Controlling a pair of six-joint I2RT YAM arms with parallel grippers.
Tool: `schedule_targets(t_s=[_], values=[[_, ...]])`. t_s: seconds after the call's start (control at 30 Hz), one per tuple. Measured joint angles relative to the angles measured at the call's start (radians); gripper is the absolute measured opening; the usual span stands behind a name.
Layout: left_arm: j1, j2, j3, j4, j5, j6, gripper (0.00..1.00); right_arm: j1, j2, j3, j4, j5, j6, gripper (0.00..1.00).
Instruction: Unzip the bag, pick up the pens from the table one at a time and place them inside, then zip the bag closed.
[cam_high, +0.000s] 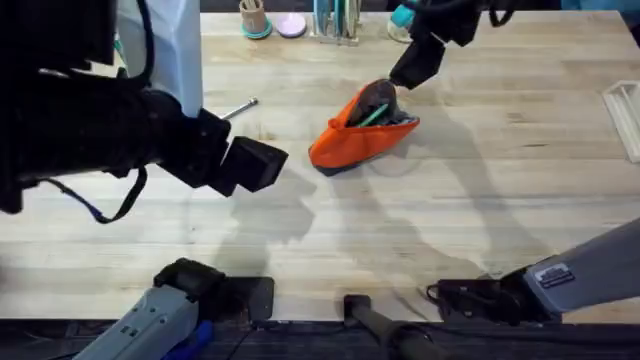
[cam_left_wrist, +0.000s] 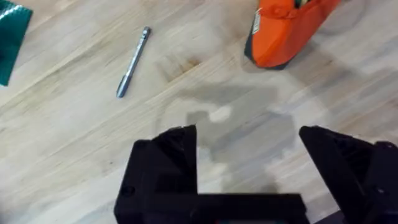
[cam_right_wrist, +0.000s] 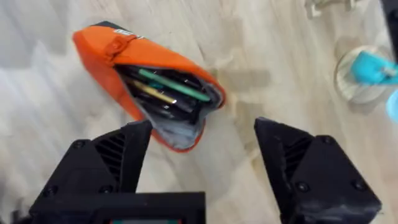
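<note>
**One Pen Still Out, and the Bag Could Tip**

The left fingers (cam_left_wrist: 249, 168) are spread wide and hold nothing. They hang above bare wood, with the silver pen (cam_left_wrist: 133, 61) a little way off and the bag (cam_left_wrist: 287, 28) on the other side. The right fingers (cam_right_wrist: 202, 168) are wide apart too, and empty. They hover just beside the open mouth of the bag.

The bag (cam_high: 362, 128) lies near the middle of the worktop (cam_high: 480, 220), unzipped. The green pen (cam_right_wrist: 174, 85) is already inside it, next to some darker things I cannot make out. The silver pen (cam_high: 240, 107) lies on the wood, well apart from the bag.

What could go wrong? The silver pen is thin, round and shiny. I think it could roll away or slip if the fingers close on it a bit off to one side. It also lies flat on the wood, so the fingers might scrape the worktop before they catch it.

The bag is soft orange cloth with a dark bottom. It looks floppy and sags open. A poke from a pen tip could push it over or slide it along. The mouth could fold shut. The green pen sits close to the opening, so it may get in the way of the zipper later.

The worktop is pale wood, smooth, with long plank lines.
</note>
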Motion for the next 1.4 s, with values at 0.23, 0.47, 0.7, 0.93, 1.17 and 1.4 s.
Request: schedule_targets(t_s=[0.23, 0.47, 0.7, 0.93, 1.17, 1.4], values=[[0.000, 0.064, 0.000, -0.003, -0.078, 0.001, 0.991, 0.000, 0.000, 0.069, -0.070, 0.003, 0.070, 0.996], [0.050, 0.124, 0.010, -0.022, -0.124, 0.048, 0.991, 0.000, -0.001, 0.089, -0.075, 0.003, 0.085, 0.996], [0.246, 0.185, 0.093, -0.023, -0.080, 0.175, 0.991, 0.000, -0.001, 0.090, -0.077, 0.003, 0.086, 0.996], [0.380, 0.280, 0.129, 0.019, 0.026, 0.296, 0.991, 0.000, -0.001, 0.090, -0.077, 0.003, 0.086, 0.996], [0.417, 0.426, 0.129, 0.087, 0.075, 0.427, 0.991, 0.000, -0.001, 0.090, -0.077, 0.003, 0.086, 0.996], [0.453, 0.586, 0.129, 0.174, 0.087, 0.523, 0.993, 0.000, -0.001, 0.090, -0.080, 0.003, 0.086, 0.996]])
